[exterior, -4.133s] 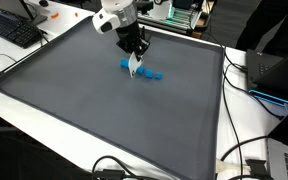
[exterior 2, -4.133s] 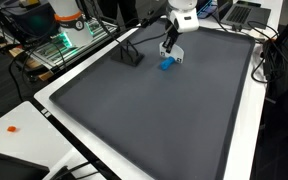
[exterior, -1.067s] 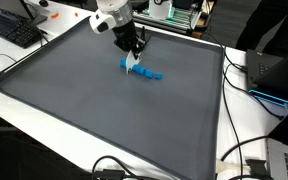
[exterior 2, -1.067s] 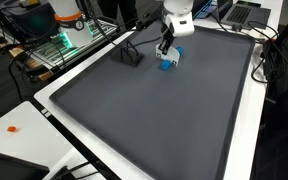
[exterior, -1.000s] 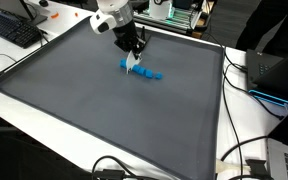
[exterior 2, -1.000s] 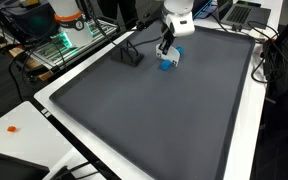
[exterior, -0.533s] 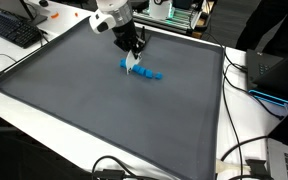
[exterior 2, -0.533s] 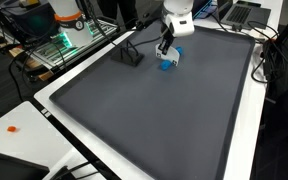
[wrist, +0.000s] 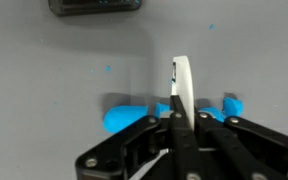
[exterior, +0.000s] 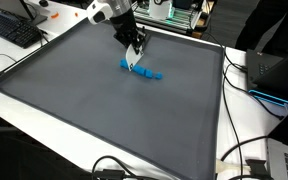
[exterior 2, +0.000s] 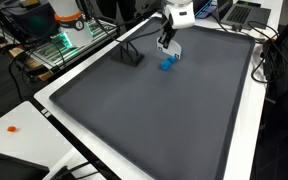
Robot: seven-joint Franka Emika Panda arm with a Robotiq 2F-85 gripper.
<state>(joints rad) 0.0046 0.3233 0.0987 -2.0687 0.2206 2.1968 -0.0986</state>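
Note:
A row of small blue blocks [exterior: 144, 71] lies on the dark grey mat [exterior: 94, 110]; it also shows in the other exterior view [exterior 2: 167, 64] and in the wrist view [wrist: 129, 118]. My gripper [exterior: 135, 52] hangs just above the row. It is shut on a thin white flat piece [exterior: 134, 63] that points down toward the blocks. In the wrist view the white piece [wrist: 181, 85] stands edge-on between the closed fingers, above the middle of the blue row. It also shows in an exterior view [exterior 2: 174, 50] under the gripper [exterior 2: 167, 42].
A small black stand [exterior 2: 131, 55] sits on the mat near the blocks, seen at the top of the wrist view [wrist: 94, 5]. A keyboard [exterior: 12, 30], cables [exterior: 239, 160] and laptops [exterior: 274, 75] lie around the mat's white border.
The gripper has lifted a little and drawn back from the blue blocks, with the white piece still in it. The blocks have not moved.

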